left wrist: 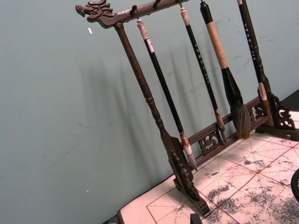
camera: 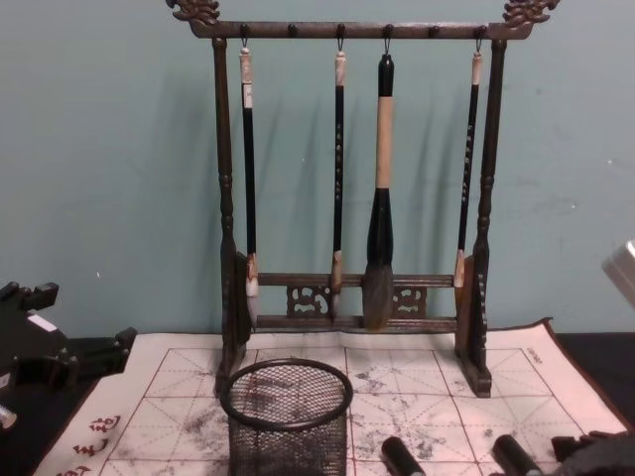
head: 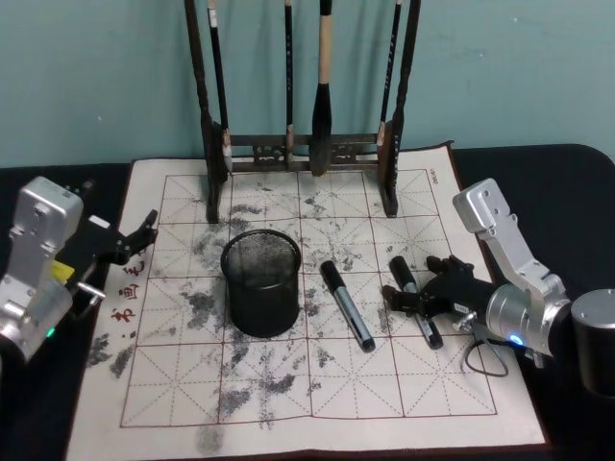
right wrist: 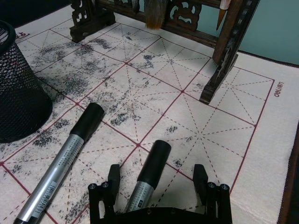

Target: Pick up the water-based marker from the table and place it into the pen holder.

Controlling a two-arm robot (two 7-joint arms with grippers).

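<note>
On the right half of the off-white calligraphy mat (head: 288, 403) with red grid lines and grey ink stains lies the silver-barrelled water-based marker with a black cap (head: 402, 272) (right wrist: 148, 175), flat on its side with the cap pointing toward the far edge. The right gripper (head: 415, 300) (right wrist: 156, 170) is down at the mat and straddles this marker's barrel: its two black fingers (right wrist: 113, 177) stand spread wide, one on each side, clear of the barrel and holding nothing. A second silver marker with a black cap (head: 346, 305) (right wrist: 65, 161) lies just beside the first, toward the robot's left and roughly parallel to it, between it and the small round black wire-mesh pen holder (head: 261, 280) (right wrist: 18, 88) (camera: 288, 416). That cup stands upright near the middle of the mat, apart from both markers. Behind it, at the mat's far edge, rises a tall dark carved wooden brush rack (head: 298, 154) (camera: 347, 30) with four calligraphy brushes (camera: 381, 178) hanging from its top bar. The mat covers most of the black table (head: 567, 163). The left gripper (head: 135, 240) (camera: 60, 357) hangs idle over the mat's left edge, well apart from the markers; it is open.
</note>
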